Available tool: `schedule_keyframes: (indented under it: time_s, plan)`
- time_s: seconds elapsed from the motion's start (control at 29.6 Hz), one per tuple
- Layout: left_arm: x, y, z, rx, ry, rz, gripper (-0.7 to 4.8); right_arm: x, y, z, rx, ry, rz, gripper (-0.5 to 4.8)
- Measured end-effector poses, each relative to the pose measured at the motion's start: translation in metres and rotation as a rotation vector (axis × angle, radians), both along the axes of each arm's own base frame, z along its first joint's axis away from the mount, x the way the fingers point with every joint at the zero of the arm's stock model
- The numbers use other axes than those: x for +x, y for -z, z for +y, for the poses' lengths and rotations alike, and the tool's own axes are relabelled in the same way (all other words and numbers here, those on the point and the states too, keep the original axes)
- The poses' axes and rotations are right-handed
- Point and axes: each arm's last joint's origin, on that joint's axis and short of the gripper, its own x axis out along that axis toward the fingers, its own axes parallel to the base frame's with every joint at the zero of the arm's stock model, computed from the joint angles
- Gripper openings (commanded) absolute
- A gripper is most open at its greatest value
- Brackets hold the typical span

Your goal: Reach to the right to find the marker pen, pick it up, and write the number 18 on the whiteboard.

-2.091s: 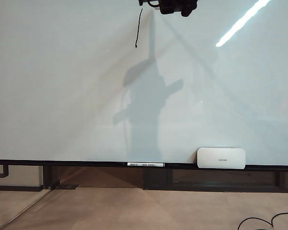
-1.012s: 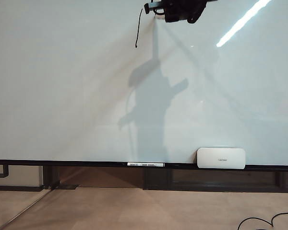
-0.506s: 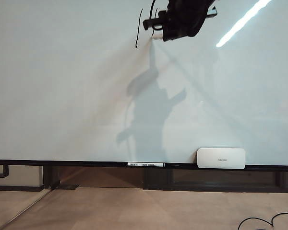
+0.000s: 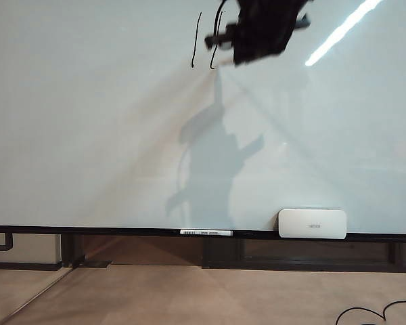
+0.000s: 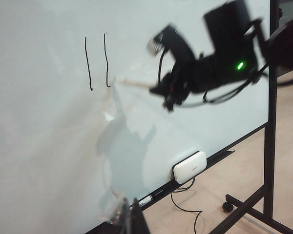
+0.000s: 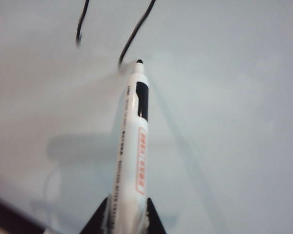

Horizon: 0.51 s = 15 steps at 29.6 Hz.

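On the whiteboard (image 4: 88, 122), two black strokes (image 4: 195, 40), one marker pen (image 6: 133, 146).

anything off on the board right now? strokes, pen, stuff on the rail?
Nothing stands out. Whiteboard has two thin, slightly slanted strokes, unsmeared. The right gripper holds the marker pen, tip at the second stroke's lower end. Eraser and spare marker rest on the rail. The left gripper stays still, off the board.

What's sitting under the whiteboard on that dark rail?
On the whiteboard rail sit a white eraser and a barcode-labelled marker. Only floor, dark frame and a black cable show below; behind the board is hidden.
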Motion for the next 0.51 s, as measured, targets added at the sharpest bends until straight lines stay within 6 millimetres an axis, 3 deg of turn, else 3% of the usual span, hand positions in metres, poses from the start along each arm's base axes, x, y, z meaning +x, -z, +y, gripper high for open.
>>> schedule_keyframes:
  time_s: [0.17, 0.4, 0.51]
  plan:
    - [0.0, 0.0, 0.0, 0.0, 0.0, 0.001, -0.05, -0.02, -0.046, -0.003, 0.11, -0.023, -0.238, -0.02]
    - [0.0, 0.0, 0.0, 0.001, 0.0, 0.001, -0.05, -0.003, -0.026, -0.013, 0.057, 0.012, -0.179, -0.02]
    - [0.0, 0.0, 0.0, 0.0, 0.0, 0.0, -0.05, -0.004, -0.027, -0.013, 0.062, -0.012, -0.188, -0.02]
